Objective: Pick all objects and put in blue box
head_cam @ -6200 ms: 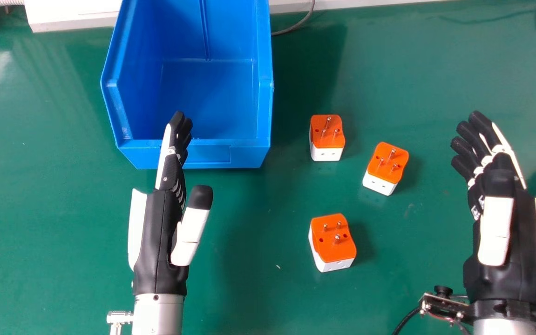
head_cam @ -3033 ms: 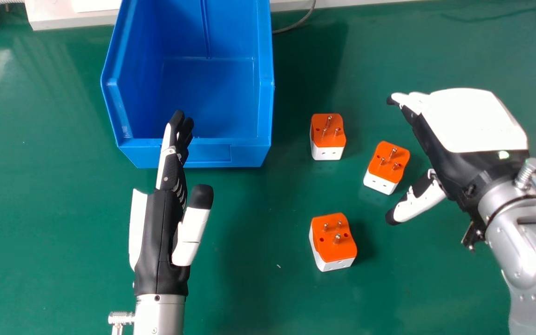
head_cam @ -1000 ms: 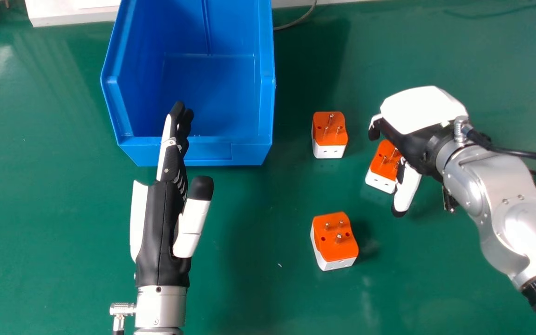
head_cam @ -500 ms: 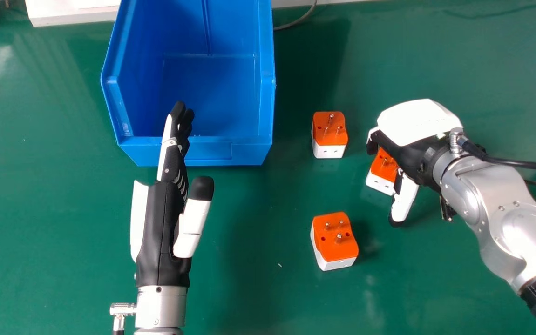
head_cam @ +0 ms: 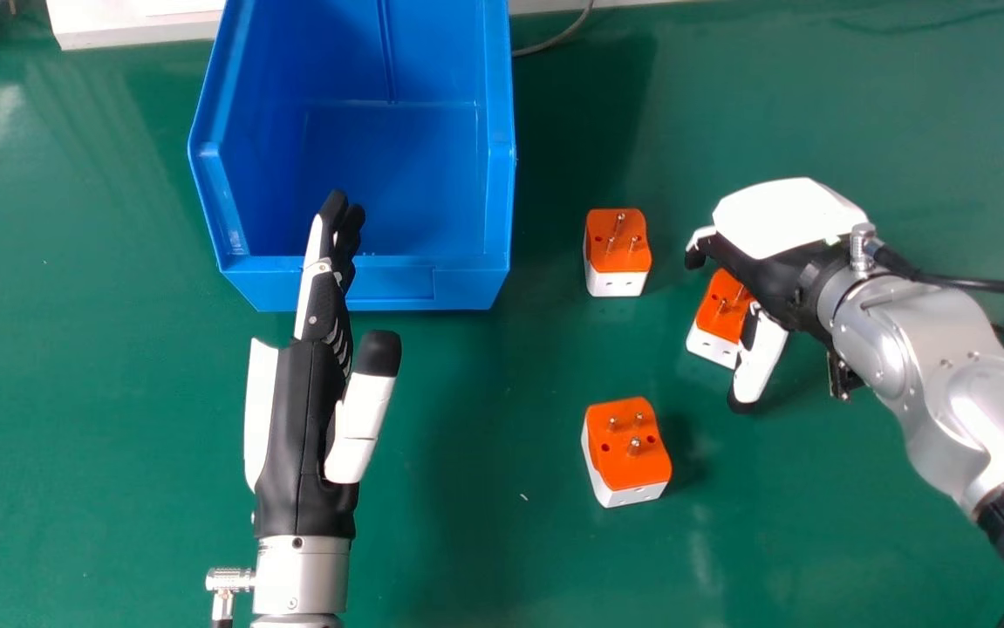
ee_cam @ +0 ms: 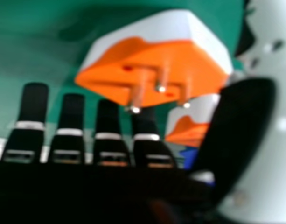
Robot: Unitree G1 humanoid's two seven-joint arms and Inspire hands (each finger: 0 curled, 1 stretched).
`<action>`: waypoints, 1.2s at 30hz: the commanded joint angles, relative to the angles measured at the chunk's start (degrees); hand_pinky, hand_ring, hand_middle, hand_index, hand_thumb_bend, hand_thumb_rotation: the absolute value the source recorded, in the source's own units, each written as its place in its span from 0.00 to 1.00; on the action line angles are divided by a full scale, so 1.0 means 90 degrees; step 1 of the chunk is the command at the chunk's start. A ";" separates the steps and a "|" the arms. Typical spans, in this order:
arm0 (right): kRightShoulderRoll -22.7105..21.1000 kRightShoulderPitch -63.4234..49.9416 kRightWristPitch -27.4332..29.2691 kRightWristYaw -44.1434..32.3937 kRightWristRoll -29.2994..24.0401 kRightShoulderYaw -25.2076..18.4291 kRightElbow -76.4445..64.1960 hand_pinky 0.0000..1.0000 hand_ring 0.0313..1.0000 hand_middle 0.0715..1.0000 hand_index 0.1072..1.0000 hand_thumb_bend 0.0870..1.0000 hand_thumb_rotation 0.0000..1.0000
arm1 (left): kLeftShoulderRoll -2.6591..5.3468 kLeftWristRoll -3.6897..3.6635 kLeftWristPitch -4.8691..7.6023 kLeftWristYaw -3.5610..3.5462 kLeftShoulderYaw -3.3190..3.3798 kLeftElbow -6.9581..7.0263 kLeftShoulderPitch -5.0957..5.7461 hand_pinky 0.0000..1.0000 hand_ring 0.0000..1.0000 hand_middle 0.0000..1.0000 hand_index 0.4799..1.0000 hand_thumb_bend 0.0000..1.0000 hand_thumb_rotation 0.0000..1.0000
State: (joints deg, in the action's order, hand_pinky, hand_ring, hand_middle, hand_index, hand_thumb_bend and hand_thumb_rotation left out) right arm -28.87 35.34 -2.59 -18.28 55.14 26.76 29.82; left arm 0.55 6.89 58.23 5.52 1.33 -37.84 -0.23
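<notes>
Nearest you, your left robot hand [head_cam: 305,419] holds its fingers straight, its silver forearm [head_cam: 301,576] cut off at the bottom edge; its fingertips overlap the box's low front lip in the head view, and you can't tell how high above they sit. The near adapter [head_cam: 628,445] stands on the bench [head_cam: 484,541] with its pins up, bare green between it and your left thumb. A little farther on, your right robot hand [head_cam: 785,218] is spread over the middle adapter [head_cam: 722,305], bent fingers on the far side and thumb on the near side, gripping nothing. It covers part of that adapter, and you can't tell whether anything touches. The right hand view is blurred; behind the pins a second adapter is partly hidden by the thumb, and you can't tell which one. Since the last earlier frame that hand has shifted slightly away from you, baring more orange; the adapters look unmoved. Left of the fingers, across a gap, stands the far adapter [head_cam: 618,249], with more open bench between it and the blue box [head_cam: 392,283]. The box's far end is cut off at the top edge, beside a grey cable [head_cam: 558,39].
</notes>
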 commanded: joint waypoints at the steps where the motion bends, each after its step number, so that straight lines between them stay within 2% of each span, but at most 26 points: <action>1: -0.0070 0.0229 0.0094 0.0119 -0.0123 -0.0028 0.0114 0.67 0.80 0.84 0.78 0.95 0.18 | -0.0013 0.0090 0.0195 0.0047 -0.0011 0.0001 -0.0043 1.00 0.97 0.97 0.93 0.92 0.97; 3: -0.0074 0.0229 0.0136 0.0096 -0.0264 -0.0065 0.0148 0.68 0.81 0.84 0.78 0.94 0.18 | -0.0019 0.0093 0.0190 0.0060 -0.0012 0.0014 -0.0041 1.00 0.97 0.97 0.93 0.92 0.97; 7: -0.0138 0.0175 0.0181 0.0145 -0.0386 -0.0051 0.0157 0.68 0.81 0.85 0.78 0.93 0.16 | -0.0017 0.0026 0.0157 0.0011 -0.0050 0.0046 -0.0018 1.00 0.98 0.97 0.93 0.92 0.97; 10: -0.0142 0.0146 0.0164 0.0185 -0.0428 -0.0032 0.0213 0.68 0.81 0.85 0.78 0.92 0.14 | -0.0009 0.0005 0.0139 -0.0002 -0.0051 0.0043 -0.0018 1.00 0.98 0.97 0.93 0.92 0.97; 15: -0.0118 0.0163 0.0295 0.0375 -0.0400 0.0059 0.0482 0.68 0.82 0.85 0.78 0.92 0.13 | -0.0002 0.0009 0.0146 -0.0002 -0.0034 0.0024 -0.0036 1.00 0.98 0.97 0.93 0.92 0.97; 20: 0.0007 0.0261 0.0366 0.0583 -0.0388 0.0213 0.0982 0.67 0.82 0.85 0.77 0.92 0.13 | 0.0006 0.0062 0.0145 0.0029 -0.0036 0.0093 0.0005 1.00 0.98 0.97 0.93 0.92 0.97; 23: 0.0064 0.0273 0.0472 0.0821 -0.0433 0.0277 0.1237 0.68 0.82 0.85 0.78 0.92 0.14 | 0.0010 0.0043 0.0132 0.0013 -0.0043 0.0132 0.0030 1.00 0.98 0.97 0.93 0.92 0.97; 25: 0.0116 0.0293 0.0509 0.0929 -0.0480 0.0303 0.1412 0.66 0.80 0.83 0.77 0.92 0.14 | -0.0003 0.0078 0.0145 0.0035 -0.0032 0.0134 0.0027 1.00 0.98 0.97 0.93 0.92 0.96; 32: 0.0133 0.0385 0.0522 0.1018 -0.0517 0.0419 0.1640 0.63 0.76 0.81 0.76 0.91 0.13 | 0.0016 0.0028 0.0074 -0.0008 -0.0068 0.0218 0.0043 1.00 0.98 0.97 0.93 0.92 0.96; 36: 0.0104 0.0379 0.0523 0.1011 -0.0580 0.0416 0.1595 0.61 0.74 0.80 0.76 0.91 0.12 | 0.0029 0.0049 0.0078 0.0010 -0.0060 0.0191 0.0014 1.00 0.98 0.97 0.93 0.92 0.96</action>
State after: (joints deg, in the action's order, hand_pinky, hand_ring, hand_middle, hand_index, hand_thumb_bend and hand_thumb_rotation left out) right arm -27.38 38.87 2.42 -8.52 50.03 30.02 43.47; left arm 0.69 6.83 58.20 5.51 1.19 -36.96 -0.06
